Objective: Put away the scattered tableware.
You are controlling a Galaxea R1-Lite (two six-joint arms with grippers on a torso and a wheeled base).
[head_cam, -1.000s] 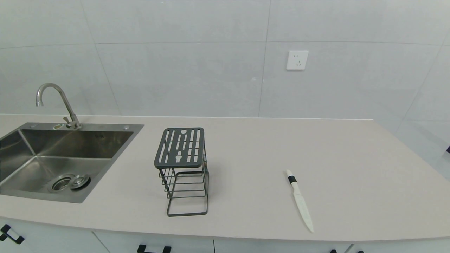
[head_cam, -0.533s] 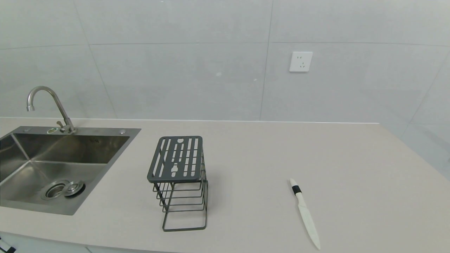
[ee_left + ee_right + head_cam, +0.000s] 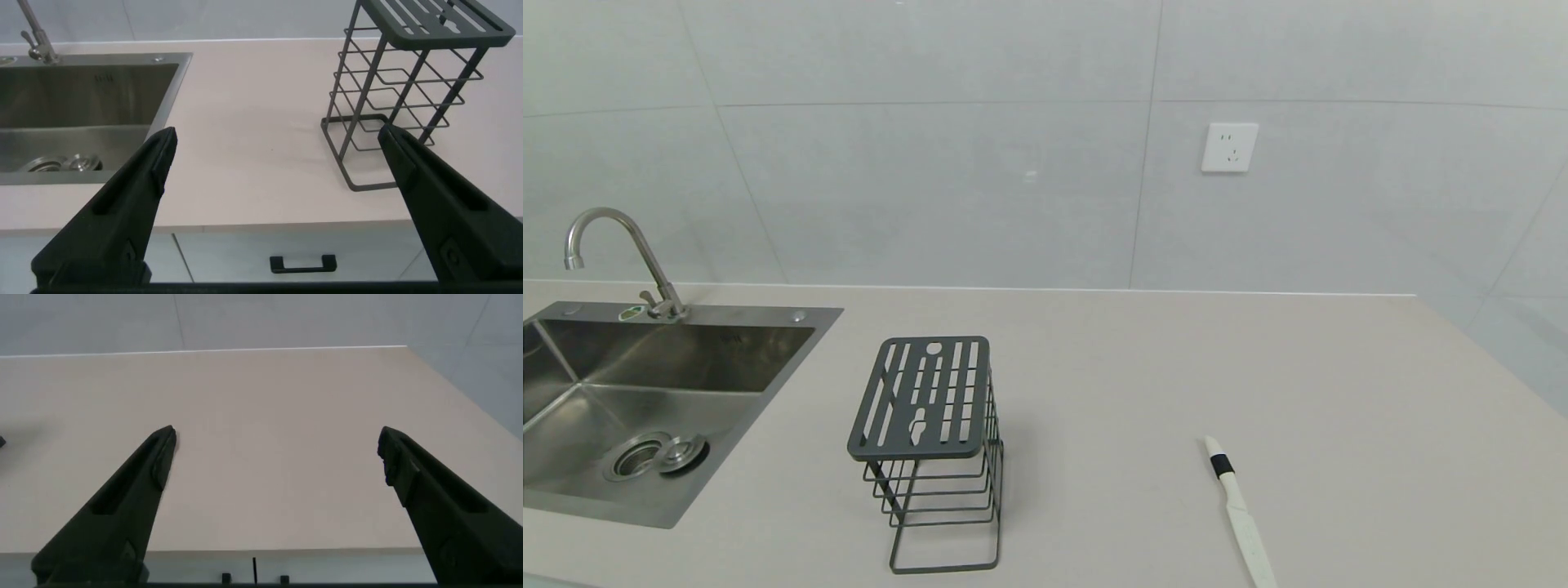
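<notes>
A white knife [image 3: 1241, 518] with a black band on its handle lies flat on the beige counter [image 3: 1143, 384], at the front right, blade toward the front edge. A dark wire rack [image 3: 929, 445] with a slotted top stands near the middle of the counter; it also appears in the left wrist view [image 3: 409, 90]. My left gripper [image 3: 274, 139] is open, low in front of the counter edge, between sink and rack. My right gripper [image 3: 274, 437] is open too, before the counter's front edge, facing bare counter [image 3: 270, 433].
A steel sink [image 3: 629, 408] with a curved faucet [image 3: 613, 253] is set into the counter's left part. A tiled wall with a white socket [image 3: 1229, 147] backs the counter. A drawer handle [image 3: 302, 263] sits below the front edge. The counter ends at the right.
The whole head view has shifted: the counter and its things sit lower and the sink and rack further left, so the camera moved. Knife and rack keep their places on the counter.
</notes>
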